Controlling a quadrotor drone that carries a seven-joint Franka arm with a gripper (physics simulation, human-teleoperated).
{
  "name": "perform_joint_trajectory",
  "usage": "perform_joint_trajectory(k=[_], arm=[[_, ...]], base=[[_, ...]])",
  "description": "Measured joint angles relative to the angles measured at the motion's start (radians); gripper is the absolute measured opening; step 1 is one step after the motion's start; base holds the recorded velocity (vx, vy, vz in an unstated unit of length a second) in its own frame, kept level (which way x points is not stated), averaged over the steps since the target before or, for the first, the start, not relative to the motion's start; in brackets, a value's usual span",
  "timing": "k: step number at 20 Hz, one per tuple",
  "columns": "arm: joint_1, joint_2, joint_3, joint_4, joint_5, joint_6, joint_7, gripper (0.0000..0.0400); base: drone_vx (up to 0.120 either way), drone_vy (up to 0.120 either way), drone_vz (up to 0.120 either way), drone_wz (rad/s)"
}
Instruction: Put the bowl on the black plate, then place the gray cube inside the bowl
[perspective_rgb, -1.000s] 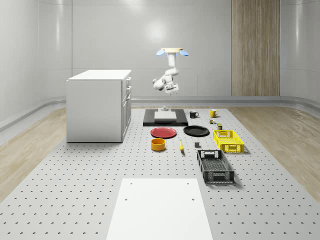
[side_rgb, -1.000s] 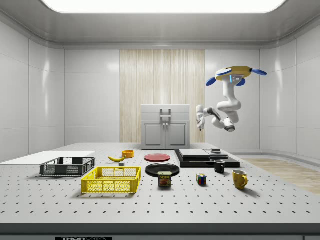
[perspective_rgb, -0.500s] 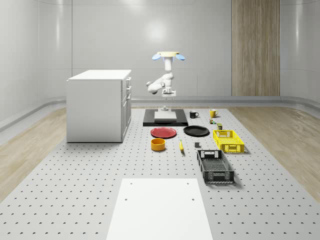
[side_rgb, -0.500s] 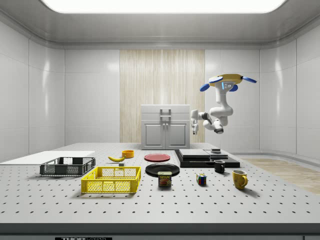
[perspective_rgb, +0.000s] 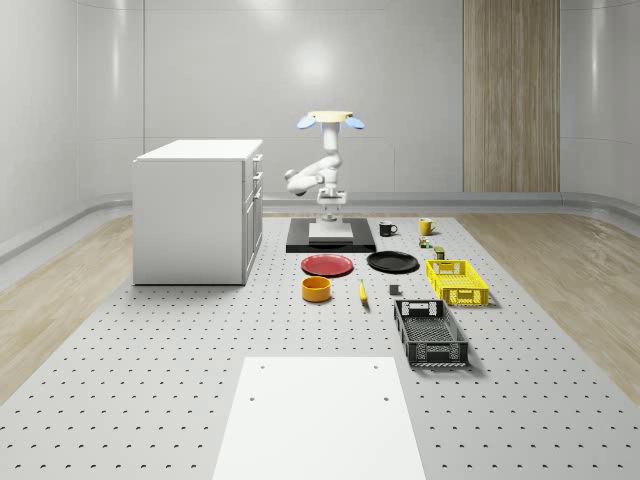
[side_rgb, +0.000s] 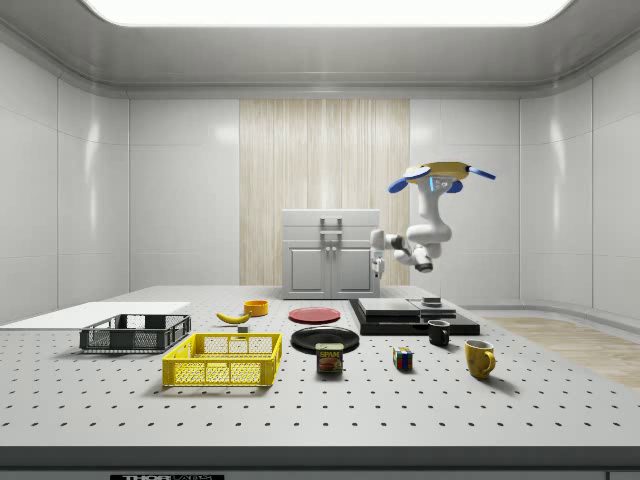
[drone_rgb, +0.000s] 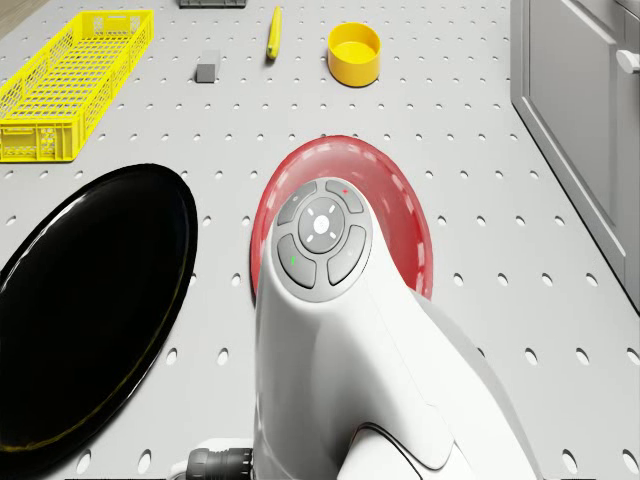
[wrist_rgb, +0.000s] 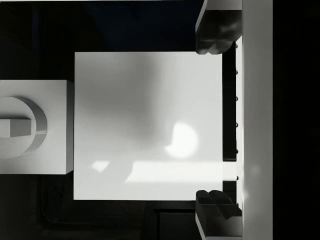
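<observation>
The orange-yellow bowl (perspective_rgb: 317, 289) (drone_rgb: 354, 54) stands upright on the perforated table, in front of the red plate. The black plate (perspective_rgb: 392, 262) (drone_rgb: 80, 320) lies bare to the whole-scene view's right of the red one. The small gray cube (perspective_rgb: 394, 290) (drone_rgb: 208, 69) sits on the table between the banana and the yellow crate. The drone (perspective_rgb: 329, 120) (side_rgb: 440, 178) hovers over the black base at the table's far end. My gripper (perspective_rgb: 329, 212) (wrist_rgb: 215, 120) points down over the white block (wrist_rgb: 148, 125) there, open, with nothing between its fingers (wrist_rgb: 215, 37).
A red plate (perspective_rgb: 327, 265) lies beside the black one. A white cabinet (perspective_rgb: 198, 210) stands at the whole-scene view's left. A yellow crate (perspective_rgb: 457, 281), a black crate (perspective_rgb: 430, 332), a banana (perspective_rgb: 362, 291) and mugs (perspective_rgb: 388, 229) occupy the right side. A white slab (perspective_rgb: 320, 415) lies in front.
The drone has come lower and shifted toward the whole-scene view's left. The arm has swung so that the gripper hangs closer above the white block on the black base.
</observation>
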Motion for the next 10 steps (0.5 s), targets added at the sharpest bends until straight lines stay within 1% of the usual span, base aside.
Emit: perform_joint_trajectory(k=[2,3,9,10], arm=[[-0.005,-0.011,0.004,0.001,0.005,0.009,0.005,0.04],[-0.008,-0.016,0.006,0.001,0.008,0.013,0.007,0.04],[-0.021,-0.047,0.017,0.003,0.024,0.04,0.019,0.04],[-0.022,-0.052,0.019,0.004,0.027,0.044,0.02,0.04]], base=[[0.12,-0.12,-0.12,0.0],[0.12,-0.04,0.0,0.0],[0.12,0.0,0.0,0.0],[0.12,0.0,-0.08,0.0]])
